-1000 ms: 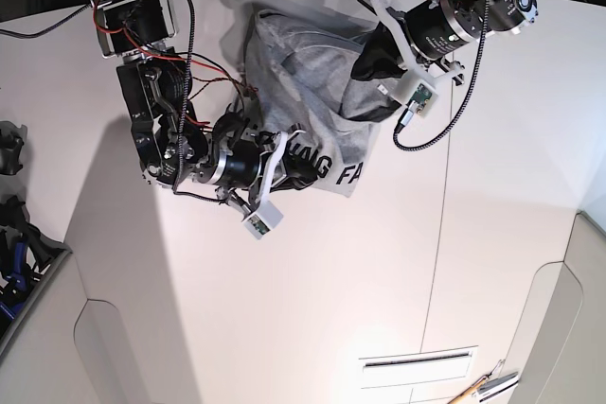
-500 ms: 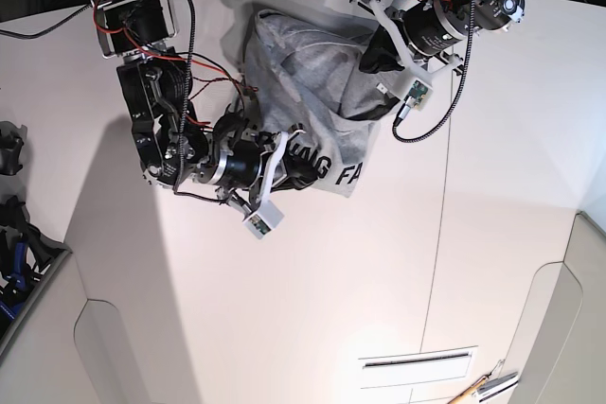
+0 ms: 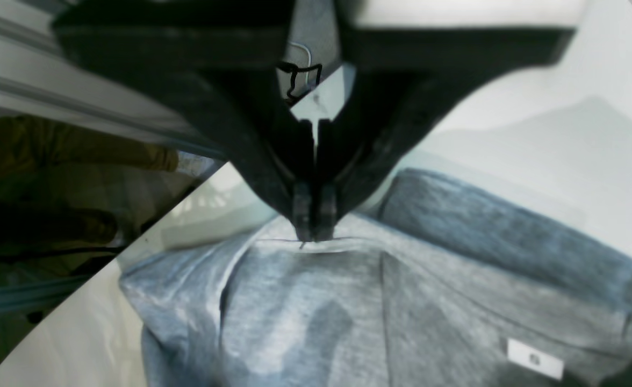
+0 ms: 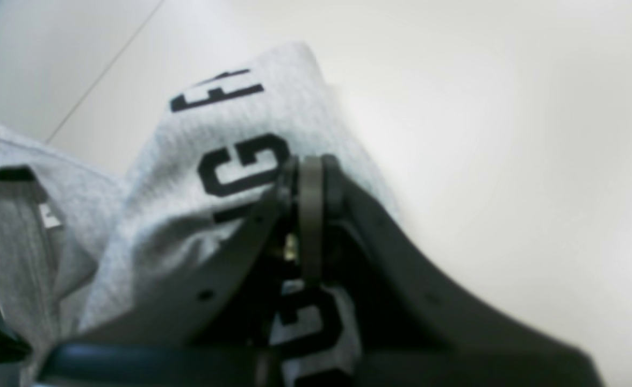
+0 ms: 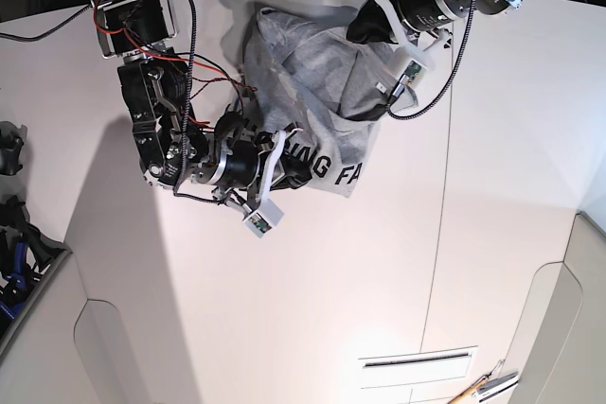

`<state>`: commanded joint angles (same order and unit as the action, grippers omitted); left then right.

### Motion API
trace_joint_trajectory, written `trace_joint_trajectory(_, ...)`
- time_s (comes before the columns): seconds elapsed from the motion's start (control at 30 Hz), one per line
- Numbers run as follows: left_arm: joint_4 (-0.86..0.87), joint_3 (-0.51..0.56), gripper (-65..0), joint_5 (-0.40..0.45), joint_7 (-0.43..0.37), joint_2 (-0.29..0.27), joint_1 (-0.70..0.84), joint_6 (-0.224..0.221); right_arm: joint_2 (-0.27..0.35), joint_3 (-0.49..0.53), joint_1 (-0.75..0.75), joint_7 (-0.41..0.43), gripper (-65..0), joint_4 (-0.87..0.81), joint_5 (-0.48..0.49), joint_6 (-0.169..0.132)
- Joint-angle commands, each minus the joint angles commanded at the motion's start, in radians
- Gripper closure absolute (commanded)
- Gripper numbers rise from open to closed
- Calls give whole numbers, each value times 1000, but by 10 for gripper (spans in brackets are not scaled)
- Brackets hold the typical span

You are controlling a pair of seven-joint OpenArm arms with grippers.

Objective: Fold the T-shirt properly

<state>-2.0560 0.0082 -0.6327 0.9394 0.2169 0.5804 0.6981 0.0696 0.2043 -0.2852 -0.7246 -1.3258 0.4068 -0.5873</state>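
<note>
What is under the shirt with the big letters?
The white table shows all around the T-shirt, so the shirt lies on it. Whether anything else hides beneath the bunched cloth cannot be seen. Both grippers, left and right, pinch its edges.

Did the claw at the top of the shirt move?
Yes. The left claw, shut on the shirt, moved toward the table's far edge, pulling the cloth along.

Base view overhead looking down, wrist views close, all sharing T-shirt [image 5: 317, 92]

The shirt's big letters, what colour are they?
Black, on the grey shirt. The right wrist view shows the letters best.
</note>
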Motion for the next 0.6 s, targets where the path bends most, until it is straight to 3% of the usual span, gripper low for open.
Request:
trace_joint_trajectory(0.33, 0, 0, 0, -44, 6, 2, 57, 0, 0, 0, -11, 32, 0, -1, -27, 1)
trace_joint_trajectory(0.47, -60, 0, 0, -120, 16, 38, 58, 0, 0, 0, -60, -19, 0, -5, 54, 1)
trace_joint_trajectory(0.6, -184, 0, 0, -149, 5, 30, 54, 0, -14, 0, -123, -24, 0, -8, 117, 0)
